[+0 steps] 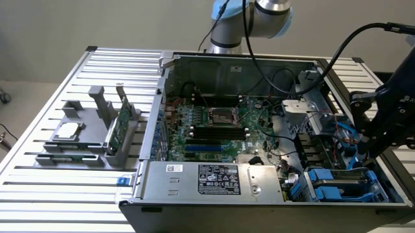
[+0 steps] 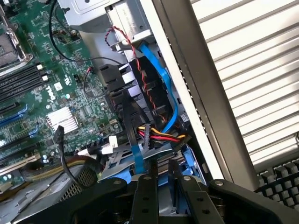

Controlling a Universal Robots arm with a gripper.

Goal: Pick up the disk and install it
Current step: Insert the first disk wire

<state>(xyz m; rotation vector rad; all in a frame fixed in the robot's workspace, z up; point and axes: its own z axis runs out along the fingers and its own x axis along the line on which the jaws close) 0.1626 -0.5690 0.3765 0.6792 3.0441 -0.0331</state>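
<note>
Silver-grey metal disk, blue plastic edging, near open black jaws

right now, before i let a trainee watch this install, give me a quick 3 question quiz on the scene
1. True or false: the green circuit card stands in the grey holder outside the computer case.
2. Where is the blue-framed disk? A) outside the case, on the exterior view's left; B) inside the case, in the corner at the exterior view's lower right; C) in the grey holder.
3. Fill in: of the things in the scene, the end effector is nearest to the ___.
Key: 1 true; 2 B; 3 disk.
</note>
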